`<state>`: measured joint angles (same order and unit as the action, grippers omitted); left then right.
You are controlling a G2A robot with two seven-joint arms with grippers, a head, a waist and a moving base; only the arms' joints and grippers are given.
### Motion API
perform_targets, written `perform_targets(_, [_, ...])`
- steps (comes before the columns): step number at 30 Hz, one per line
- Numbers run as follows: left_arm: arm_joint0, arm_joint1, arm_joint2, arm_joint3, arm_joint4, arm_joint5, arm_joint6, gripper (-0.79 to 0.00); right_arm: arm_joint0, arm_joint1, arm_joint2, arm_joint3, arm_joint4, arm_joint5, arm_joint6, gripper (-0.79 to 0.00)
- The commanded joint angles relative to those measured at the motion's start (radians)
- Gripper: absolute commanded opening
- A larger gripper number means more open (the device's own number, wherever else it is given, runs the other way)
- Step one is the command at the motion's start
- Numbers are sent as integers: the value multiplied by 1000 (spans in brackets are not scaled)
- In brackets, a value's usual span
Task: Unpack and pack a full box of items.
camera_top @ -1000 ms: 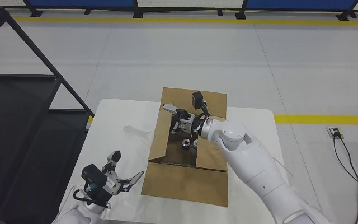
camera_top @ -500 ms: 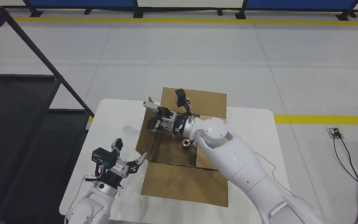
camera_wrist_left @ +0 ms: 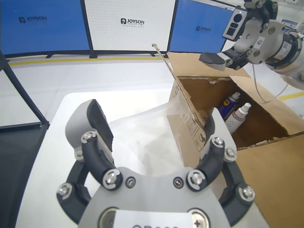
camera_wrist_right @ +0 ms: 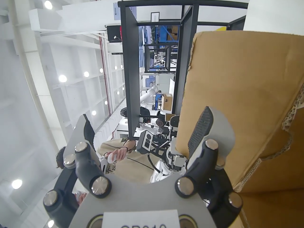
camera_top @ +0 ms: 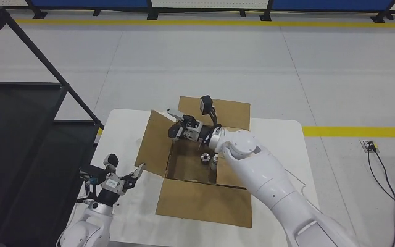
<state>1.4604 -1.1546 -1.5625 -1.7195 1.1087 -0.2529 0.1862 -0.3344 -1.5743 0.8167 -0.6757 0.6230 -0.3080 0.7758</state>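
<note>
An open cardboard box stands on the white table. Inside are a blue spray can and a white spray bottle, whose tops show in the top view as small round caps. My right gripper is open above the box's far left corner. One fingertip is beside the left flap, which stands tilted outward. From the left wrist that gripper is seen above the box's back edge. My left gripper hangs open and holds nothing, near the table's front left corner.
A crumpled clear plastic sheet lies on the table against the box's left side. The near flap lies flat toward the front edge. A black metal frame stands just left of the table.
The right gripper swung to the left and the box's left flap went from over the opening to tilted outward. The left gripper drew back to the left, away from the box.
</note>
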Motion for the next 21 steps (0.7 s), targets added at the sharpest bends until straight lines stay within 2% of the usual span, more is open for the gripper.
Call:
perform_targets(1, [5, 1, -14, 15, -15, -7, 0, 0, -12, 10, 24, -11, -8, -14, 4, 0])
perform_targets(7, [9, 2, -39, 42, -33, -29, -2, 0, -56, 40, 93, -63, -34, -19, 3, 0])
perform_targets(14, [4, 0, -43, 80, -18, -5, -7, 0, -113, 71, 163, -141, -66, -6, 1, 0])
perform_targets(21, [-1, 3, -59, 115, -11, -22, -27, 0, -201, 108, 249, -269, -114, -24, 12, 0])
